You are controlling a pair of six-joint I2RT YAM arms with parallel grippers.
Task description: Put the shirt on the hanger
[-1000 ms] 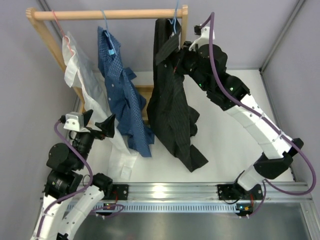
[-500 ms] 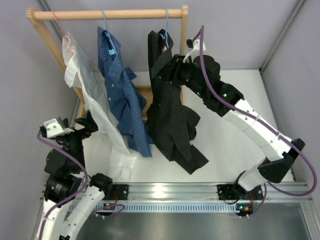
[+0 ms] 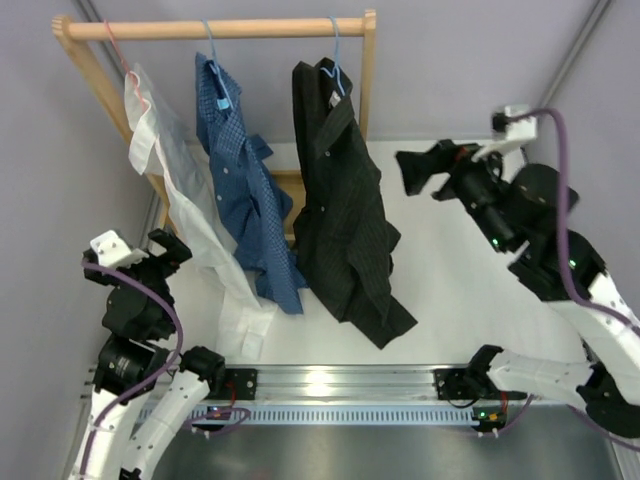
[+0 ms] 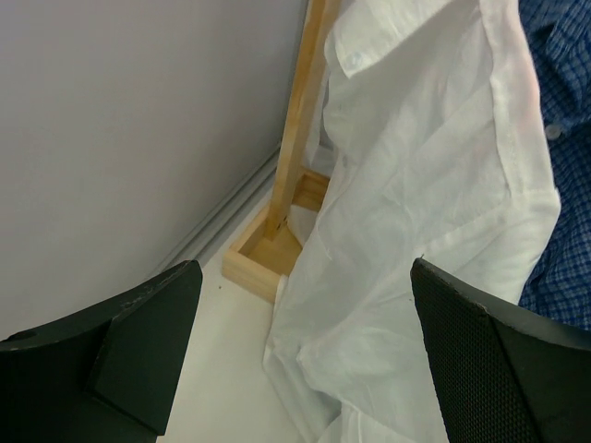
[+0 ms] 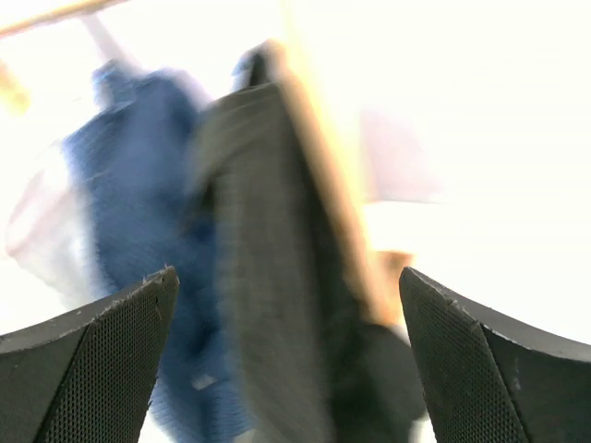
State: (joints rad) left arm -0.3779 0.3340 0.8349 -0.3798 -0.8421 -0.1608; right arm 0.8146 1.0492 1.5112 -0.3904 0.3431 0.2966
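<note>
The black pinstriped shirt (image 3: pixel 340 200) hangs from the light-blue hanger (image 3: pixel 336 48), whose hook sits over the wooden rail (image 3: pixel 250 29). The shirt's tail reaches down to the white table. My right gripper (image 3: pixel 432 172) is open and empty, off to the right of the shirt and apart from it. In the blurred right wrist view the shirt (image 5: pixel 268 258) shows beyond the spread fingertips of that gripper (image 5: pixel 291 369). My left gripper (image 3: pixel 160 255) stands open and empty low at the left, beside the white shirt (image 4: pixel 416 185), and its jaws (image 4: pixel 305 360) hold nothing.
A blue checked shirt (image 3: pixel 240 190) and the white shirt (image 3: pixel 175 170) hang on the same rail, left of the black one. The wooden rack's foot (image 4: pixel 268 263) rests on the table by the grey left wall. A metal rail (image 3: pixel 330 385) runs along the near edge.
My right gripper opened, let go at the shirt's collar and pulled back to the right. The hanger slid left along the rail and the shirt now hangs free. The left arm drew back left.
</note>
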